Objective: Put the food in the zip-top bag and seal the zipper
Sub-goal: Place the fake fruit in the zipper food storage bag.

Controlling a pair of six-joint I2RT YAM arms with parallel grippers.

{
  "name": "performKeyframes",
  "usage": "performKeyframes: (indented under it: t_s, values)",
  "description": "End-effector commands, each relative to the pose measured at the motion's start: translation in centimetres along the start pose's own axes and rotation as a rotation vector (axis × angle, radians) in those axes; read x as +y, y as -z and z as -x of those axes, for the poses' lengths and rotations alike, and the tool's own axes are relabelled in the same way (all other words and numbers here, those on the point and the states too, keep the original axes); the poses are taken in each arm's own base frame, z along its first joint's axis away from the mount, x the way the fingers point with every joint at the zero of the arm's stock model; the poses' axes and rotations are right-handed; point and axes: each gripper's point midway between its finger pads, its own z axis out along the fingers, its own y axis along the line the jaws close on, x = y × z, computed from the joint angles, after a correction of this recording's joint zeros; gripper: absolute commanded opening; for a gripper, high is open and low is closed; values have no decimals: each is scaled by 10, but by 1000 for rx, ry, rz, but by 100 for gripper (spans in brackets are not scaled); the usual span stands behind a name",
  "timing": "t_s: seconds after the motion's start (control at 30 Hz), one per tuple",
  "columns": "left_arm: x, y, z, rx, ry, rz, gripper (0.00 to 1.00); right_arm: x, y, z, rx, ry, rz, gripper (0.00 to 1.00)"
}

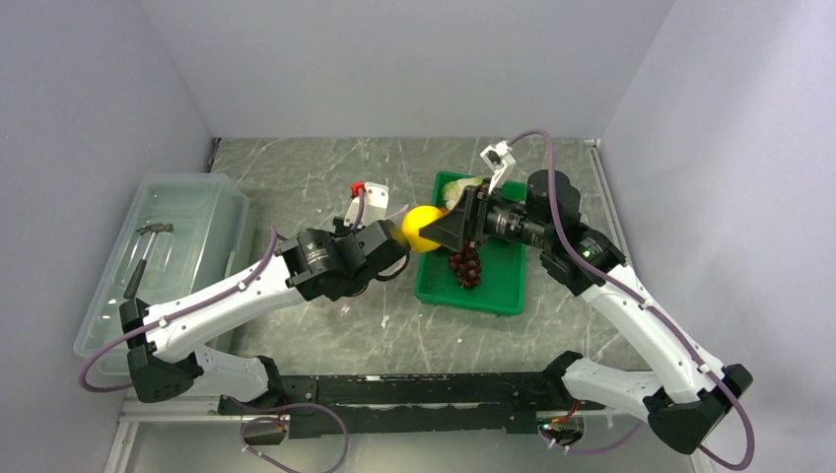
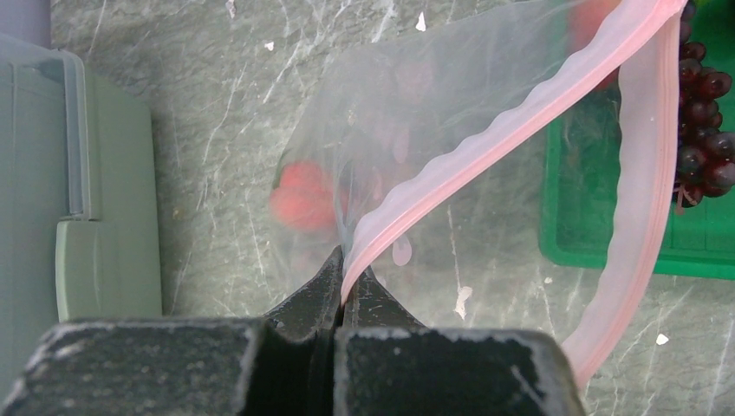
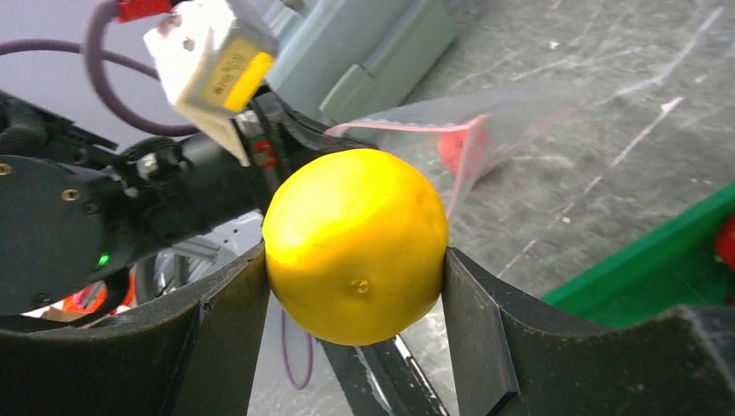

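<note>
One translucent plastic bin (image 1: 212, 182) stands left and one green tray (image 1: 463, 299) right, the left gripper (image 2: 343, 282) pinches the pink zipper strip (image 2: 511, 121) of one clear plastic bag (image 2: 433, 95), the right gripper (image 3: 355, 286) clamps one round yellow fruit (image 3: 347, 217), one purple grape bunch (image 1: 465, 264) lies in the tray, and one red piece (image 2: 303, 195) lies inside the bag.

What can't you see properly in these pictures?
- Left wrist view: red blob through the clear crinkly plastic bag, too blurred to name.
- Left wrist view: dark purple grape bunch, cut off by the right edge.
- Top view: pale green leafy vegetable, partly hidden by the right arm.
</note>
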Motion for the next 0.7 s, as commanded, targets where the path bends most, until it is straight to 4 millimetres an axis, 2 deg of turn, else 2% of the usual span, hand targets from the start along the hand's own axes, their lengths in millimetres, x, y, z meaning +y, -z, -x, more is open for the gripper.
performKeyframes:
  t_s: [0.0,0.33,0.67]
  values:
    - [-6,5,17,-33,38,-27,0,32,-2,15,-49,19,114,39]
    - [-8,8,20,-34,51,-47,0,29,-35,-5,1,-2,112,39]
    - [-7,13,23,-37,69,-71,0,0,-66,-34,66,-12,-12,39]
